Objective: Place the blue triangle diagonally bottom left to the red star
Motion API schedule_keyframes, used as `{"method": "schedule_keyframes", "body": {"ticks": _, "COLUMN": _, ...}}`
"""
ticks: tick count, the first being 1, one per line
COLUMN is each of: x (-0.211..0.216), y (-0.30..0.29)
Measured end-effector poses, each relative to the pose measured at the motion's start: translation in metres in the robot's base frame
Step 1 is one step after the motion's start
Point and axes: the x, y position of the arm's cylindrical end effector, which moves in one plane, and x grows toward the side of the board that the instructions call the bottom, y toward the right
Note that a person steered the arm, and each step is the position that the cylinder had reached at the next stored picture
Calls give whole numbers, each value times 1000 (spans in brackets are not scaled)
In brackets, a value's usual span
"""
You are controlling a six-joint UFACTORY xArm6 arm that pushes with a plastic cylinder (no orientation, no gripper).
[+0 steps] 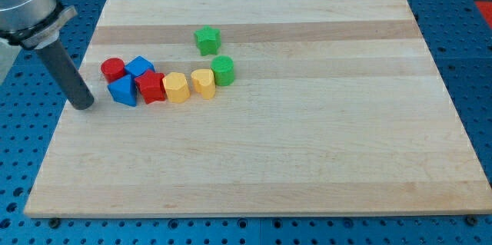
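Note:
The blue triangle (123,91) lies near the board's left side, touching the left side of the red star (151,87). A blue cube (140,67) sits just above them, next to a red cylinder (113,69). My tip (83,105) rests on the board to the left of the blue triangle, a short gap away and slightly lower in the view. The dark rod rises from it toward the view's top left.
A yellow hexagon-like block (177,87) touches the red star's right side, then a yellow heart (203,82) and a green cylinder (223,70). A green star (207,40) lies apart above them. The wooden board (307,160) sits on a blue perforated table.

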Motion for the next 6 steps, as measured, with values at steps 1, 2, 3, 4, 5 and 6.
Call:
{"method": "schedule_keyframes", "body": {"ticks": 1, "x": -10, "y": 9}}
{"method": "schedule_keyframes", "body": {"ticks": 2, "x": -12, "y": 15}}
{"method": "schedule_keyframes", "body": {"ticks": 3, "x": -12, "y": 31}}
{"method": "schedule_keyframes", "body": {"ticks": 4, "x": -12, "y": 51}}
{"method": "schedule_keyframes", "body": {"ticks": 5, "x": -12, "y": 75}}
{"method": "schedule_keyframes", "body": {"ticks": 6, "x": -13, "y": 93}}
